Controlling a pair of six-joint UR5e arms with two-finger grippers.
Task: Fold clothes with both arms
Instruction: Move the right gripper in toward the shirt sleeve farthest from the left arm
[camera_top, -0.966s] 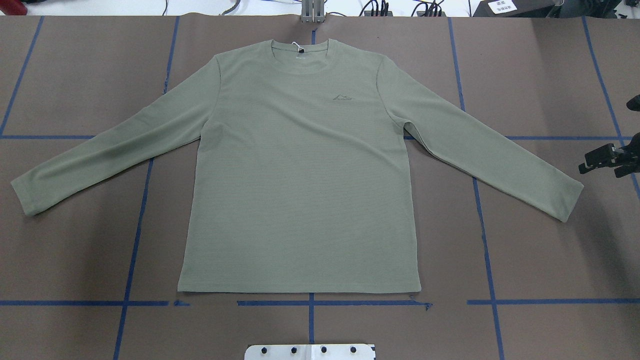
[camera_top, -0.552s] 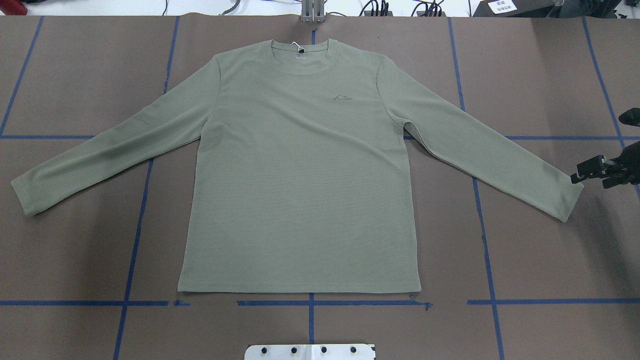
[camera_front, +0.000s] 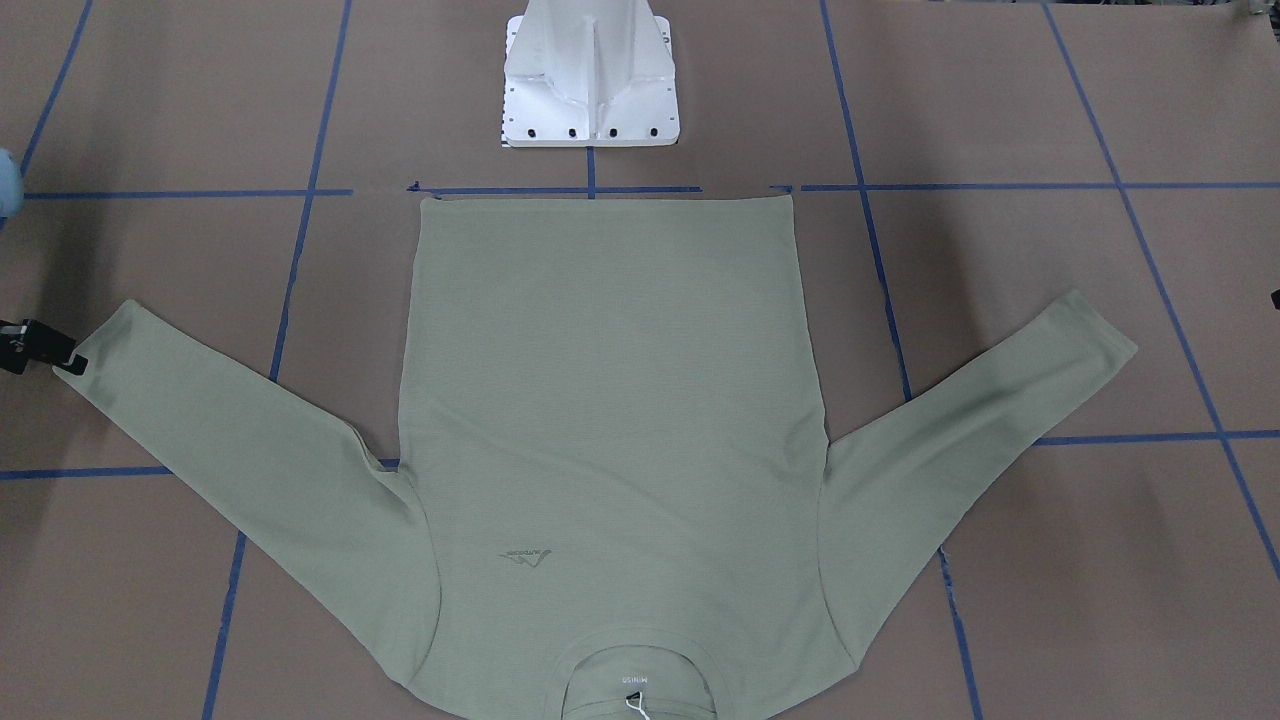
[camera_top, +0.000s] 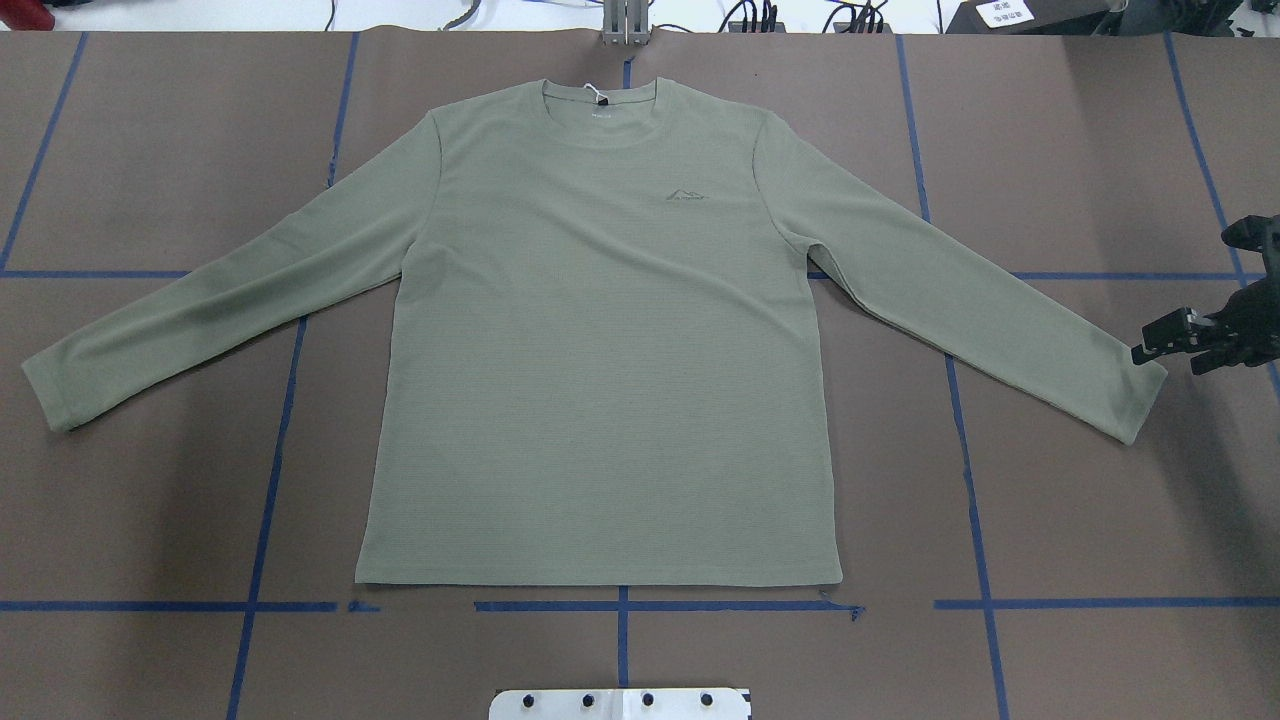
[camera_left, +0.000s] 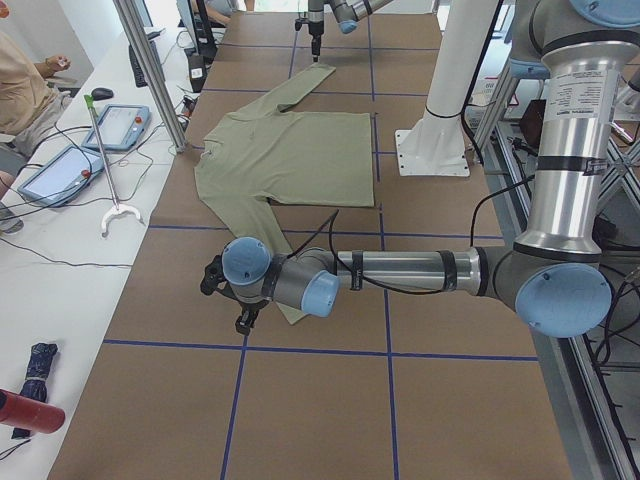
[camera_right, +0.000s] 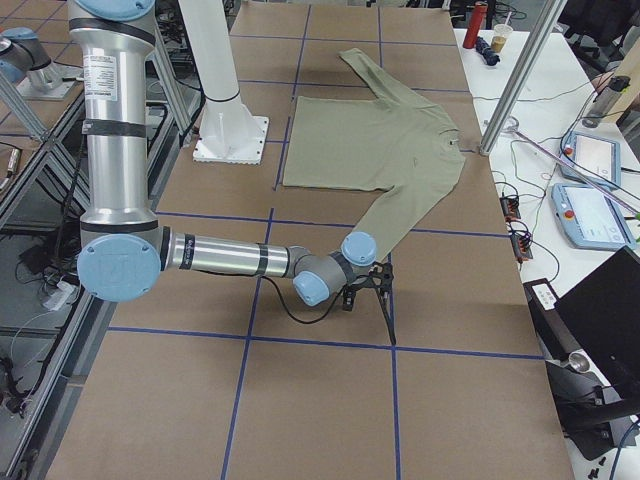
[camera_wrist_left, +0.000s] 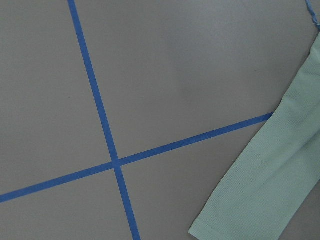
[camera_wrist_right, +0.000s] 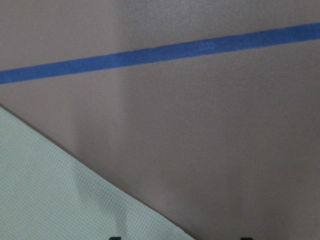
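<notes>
Shirt (camera_top: 600, 350): flat, face up, mid-worktop (camera_top: 1050, 500), sleeves spread.
Right end effector (camera_top: 1180, 335): fingers parted, just moved in to the right cuff (camera_top: 1140, 400); a grasp likely follows.
Left end effector (camera_left: 235, 295): near left cuff (camera_top: 45, 400), wide open and empty.

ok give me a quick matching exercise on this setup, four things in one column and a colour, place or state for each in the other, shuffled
Things:
1. shirt
2. right hand
3. pedestal base
4. tape lines

Descriptions:
A. blue, forming a grid on the brown surface
B. black, right by a sleeve cuff
C. green, spread flat with the front up
D. white, just past the shirt's bottom edge

Pairs: 1-C, 2-B, 3-D, 4-A
</notes>
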